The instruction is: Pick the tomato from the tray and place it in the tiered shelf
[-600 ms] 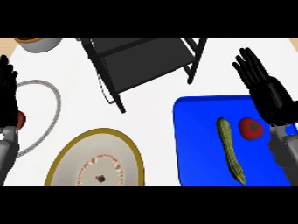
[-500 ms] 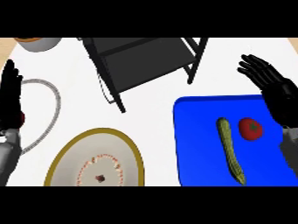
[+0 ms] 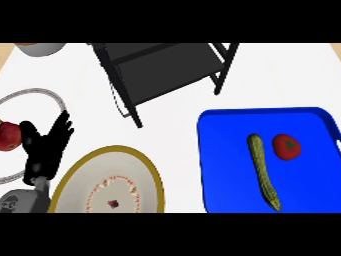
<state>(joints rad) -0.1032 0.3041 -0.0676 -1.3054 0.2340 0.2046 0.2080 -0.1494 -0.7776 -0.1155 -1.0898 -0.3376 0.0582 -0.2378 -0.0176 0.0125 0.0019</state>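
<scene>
Tomato [image 3: 286, 146]: I see it lying on the blue tray [image 3: 225, 175], just right of the cucumber [image 3: 263, 171].
Tiered shelf [image 3: 162, 70]: black, standing on the white table [image 3: 291, 75] beyond the tray.
Left hand [image 3: 44, 147]: fingers straight and relaxed, holding nothing, between the plate with the red fruit and the gold-rimmed plate [image 3: 81, 172].
Right hand: I can't see it.
</scene>
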